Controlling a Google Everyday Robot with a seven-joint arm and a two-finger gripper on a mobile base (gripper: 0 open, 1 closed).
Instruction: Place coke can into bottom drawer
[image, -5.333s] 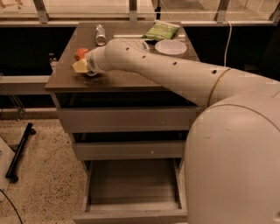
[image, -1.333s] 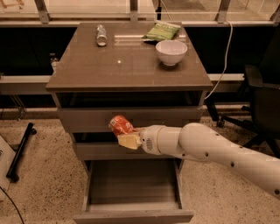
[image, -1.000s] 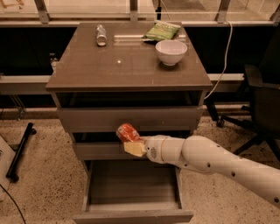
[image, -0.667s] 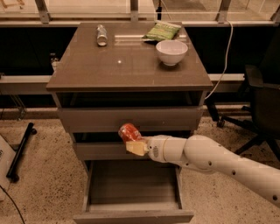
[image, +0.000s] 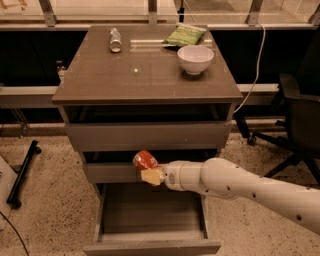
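Observation:
My gripper (image: 150, 171) is shut on the coke can (image: 145, 160), a red-orange can. It holds the can in front of the middle drawer, above the back of the open bottom drawer (image: 150, 246). That drawer is pulled out and its inside looks empty. My white arm (image: 240, 185) reaches in from the right.
On the cabinet top (image: 145, 75) stand a white bowl (image: 195, 58), a green chip bag (image: 185, 35) and a small silver-grey can (image: 115, 40). A black office chair (image: 300, 120) stands at the right. A black stand (image: 22, 172) lies on the floor at the left.
My gripper carried the coke can from the cabinet top's left edge down in front of the drawers. In the last second it moved slightly down over the open bottom drawer.

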